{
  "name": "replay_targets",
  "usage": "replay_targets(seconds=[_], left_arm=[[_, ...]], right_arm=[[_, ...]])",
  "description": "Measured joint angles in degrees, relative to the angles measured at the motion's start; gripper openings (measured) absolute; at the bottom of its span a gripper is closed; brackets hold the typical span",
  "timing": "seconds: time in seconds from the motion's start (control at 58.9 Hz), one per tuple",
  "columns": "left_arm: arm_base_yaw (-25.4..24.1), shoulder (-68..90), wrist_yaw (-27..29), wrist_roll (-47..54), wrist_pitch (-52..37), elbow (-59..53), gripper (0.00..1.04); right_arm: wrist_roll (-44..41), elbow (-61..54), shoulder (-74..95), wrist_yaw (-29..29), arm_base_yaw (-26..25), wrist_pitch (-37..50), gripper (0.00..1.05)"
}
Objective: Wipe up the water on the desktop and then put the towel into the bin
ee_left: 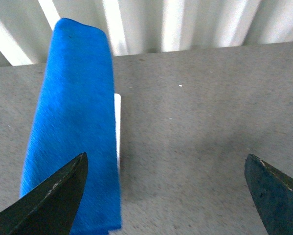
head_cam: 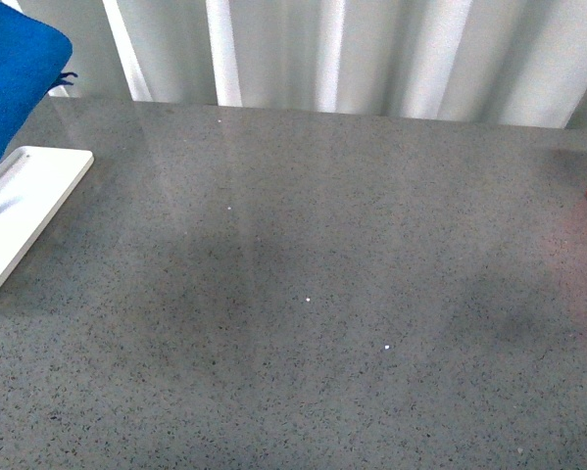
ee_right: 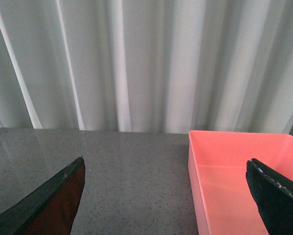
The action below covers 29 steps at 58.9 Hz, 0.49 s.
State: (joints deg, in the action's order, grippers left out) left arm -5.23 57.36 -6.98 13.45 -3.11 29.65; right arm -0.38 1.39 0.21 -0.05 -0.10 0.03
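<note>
Dark grey speckled stone-like desktop [head_cam: 322,294] fills our foreground; bright blue fluffy microfibre towel [head_cam: 9,78] drapes a flat white stand [head_cam: 33,191] at 10 o'clock. We judge left gripper [ee_left: 165,161] nearer, jaws spread, towel's long axis running ahead, just off the gap; right gripper [ee_right: 165,164], jaws spread, faces pink plastic bin [ee_right: 234,171].

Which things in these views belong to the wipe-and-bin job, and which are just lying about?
Part of the job:
blue towel, hanging at the left
grey speckled desktop
pink bin, at the right edge

Just lying about:
flat white board, below the towel
pale curtain, behind the desk
</note>
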Motion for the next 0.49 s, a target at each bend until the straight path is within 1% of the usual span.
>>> replay_targets(seconds=[0.085,0.17,0.221,0.272,0.34,0.492], left_arm=[[-0.3,16.0,1.4,4.8,4.7,10.3,0.98],[-0.7,24.3,3.6,7.5,3.5,16.1,0.98],[-1.3,29.4,3.4,7.9,3.8,20.5,0.98],[-1.9,32.7,2.4,7.9,6.3,24.2,0.98],[-2.4,36.9,2.6,7.5,9.1,29.1,0.98],[-2.9,41.6,3.0,7.1,10.8,34.4,0.98]], right_arm=[[0.0,0.0,0.0,0.0,0.0,0.0,0.98],[0.0,0.0,0.0,0.0,0.0,0.0,0.98],[0.0,0.0,0.0,0.0,0.0,0.0,0.98],[0.0,0.0,0.0,0.0,0.0,0.0,0.98],[0.0,0.0,0.0,0.0,0.0,0.0,0.98],[0.0,0.0,0.0,0.0,0.0,0.0,0.98]])
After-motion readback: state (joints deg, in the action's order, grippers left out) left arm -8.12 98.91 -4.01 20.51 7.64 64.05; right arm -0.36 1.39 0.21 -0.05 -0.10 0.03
